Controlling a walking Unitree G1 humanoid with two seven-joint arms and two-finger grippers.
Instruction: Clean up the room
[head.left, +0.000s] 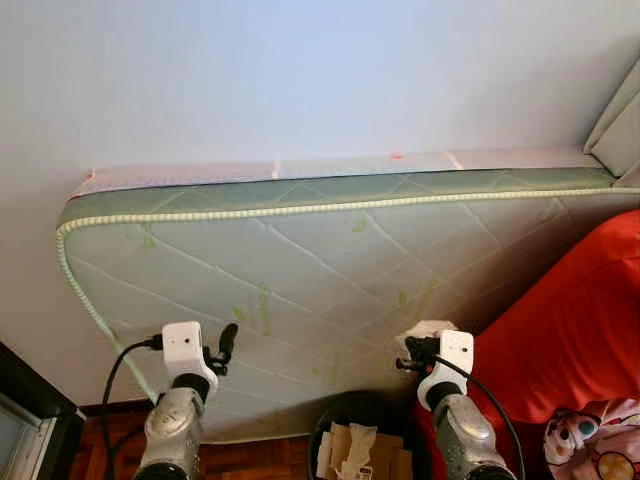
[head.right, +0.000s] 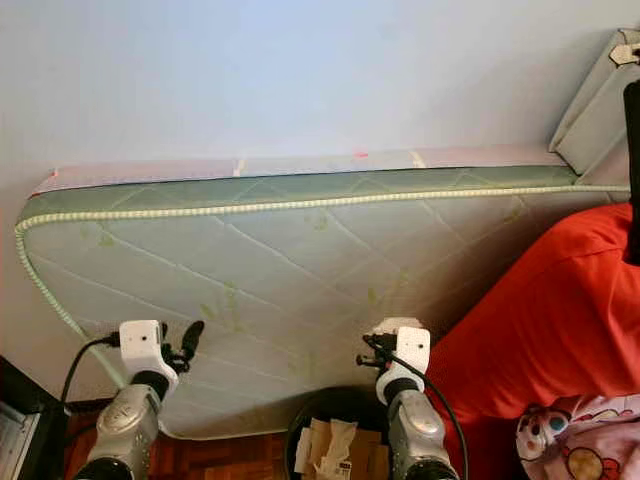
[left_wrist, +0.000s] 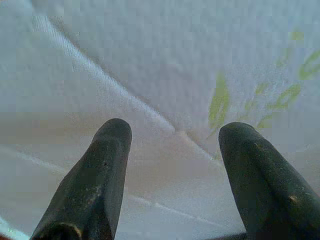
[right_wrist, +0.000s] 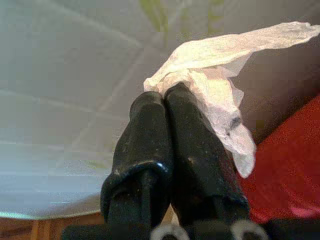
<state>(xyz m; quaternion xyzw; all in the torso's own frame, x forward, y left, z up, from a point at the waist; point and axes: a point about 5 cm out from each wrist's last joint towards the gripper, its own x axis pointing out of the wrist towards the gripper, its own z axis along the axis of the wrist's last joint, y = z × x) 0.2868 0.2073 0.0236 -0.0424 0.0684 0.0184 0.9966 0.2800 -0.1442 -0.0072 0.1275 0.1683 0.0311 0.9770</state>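
A crumpled white tissue (right_wrist: 215, 85) is pinched at the tips of my right gripper (right_wrist: 164, 97), whose black fingers are shut on it. In the eye views the tissue (head.left: 428, 330) sticks up over that gripper (head.left: 415, 350), above a round black bin (head.left: 365, 435) holding paper and cardboard scraps. My left gripper (left_wrist: 172, 132) stands open with nothing between its fingers, pointing at the quilted pale green mattress (head.left: 320, 270). It is raised at the lower left (head.left: 222, 345), close to the mattress face.
The mattress leans on edge against a white wall (head.left: 300, 70). A red cloth-covered shape (head.left: 575, 330) lies at the right, with a pink patterned fabric (head.left: 600, 445) at the lower right corner. Dark furniture (head.left: 30, 420) and wood floor (head.left: 250, 460) are at the lower left.
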